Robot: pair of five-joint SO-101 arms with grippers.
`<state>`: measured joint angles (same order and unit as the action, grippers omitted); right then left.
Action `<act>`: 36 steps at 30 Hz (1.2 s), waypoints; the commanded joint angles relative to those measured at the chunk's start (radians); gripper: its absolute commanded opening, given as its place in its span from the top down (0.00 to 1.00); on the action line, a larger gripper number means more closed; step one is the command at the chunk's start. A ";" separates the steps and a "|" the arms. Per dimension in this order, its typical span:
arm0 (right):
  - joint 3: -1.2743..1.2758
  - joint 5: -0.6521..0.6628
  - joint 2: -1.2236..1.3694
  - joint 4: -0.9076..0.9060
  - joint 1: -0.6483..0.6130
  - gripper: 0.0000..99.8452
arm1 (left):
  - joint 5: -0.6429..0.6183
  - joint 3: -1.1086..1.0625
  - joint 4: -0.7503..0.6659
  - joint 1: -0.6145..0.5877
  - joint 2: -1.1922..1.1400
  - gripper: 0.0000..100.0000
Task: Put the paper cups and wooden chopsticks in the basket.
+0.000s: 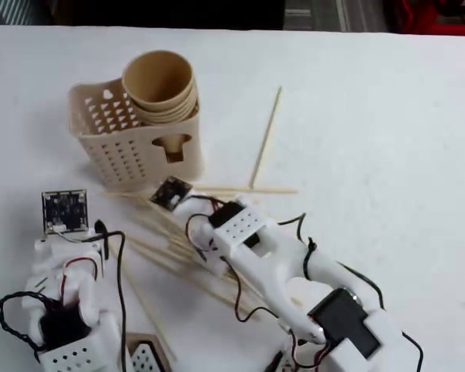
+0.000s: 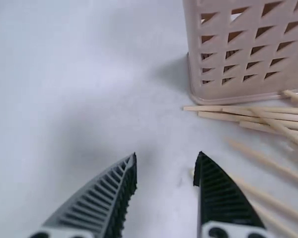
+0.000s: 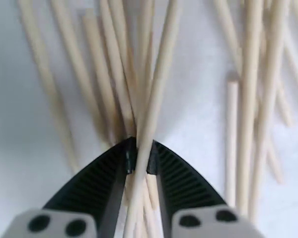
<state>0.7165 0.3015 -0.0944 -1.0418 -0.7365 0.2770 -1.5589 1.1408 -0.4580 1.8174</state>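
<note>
Chopsticks (image 3: 159, 74), thin pale wooden rods, lay fanned mid-frame; right gripper (image 3: 141, 148) pinched perhaps two, ends cut off. Left gripper (image 2: 167, 158) gaped. Stacked paper cups (image 1: 161, 85) sat in the perforated basket (image 1: 120, 155), upper left.

The basket (image 1: 116, 147) is pale beige, its walls patterned with rows of small cut-out holes. The paper cups (image 1: 159, 81) are tan brown. The chopsticks (image 1: 265, 139) are light bare wood on the white table (image 1: 387, 116). The left gripper (image 2: 167, 157) and right gripper (image 3: 142, 144) have dark ribbed fingers.
</note>
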 commanded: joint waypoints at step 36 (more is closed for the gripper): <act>-0.549 -0.178 -0.564 0.030 -0.081 0.98 | 0.009 0.005 -0.023 -0.004 0.010 0.80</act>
<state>0.2332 0.1435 -0.6928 -1.1278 -0.7917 0.2770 -1.5589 1.1408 -0.4580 1.8174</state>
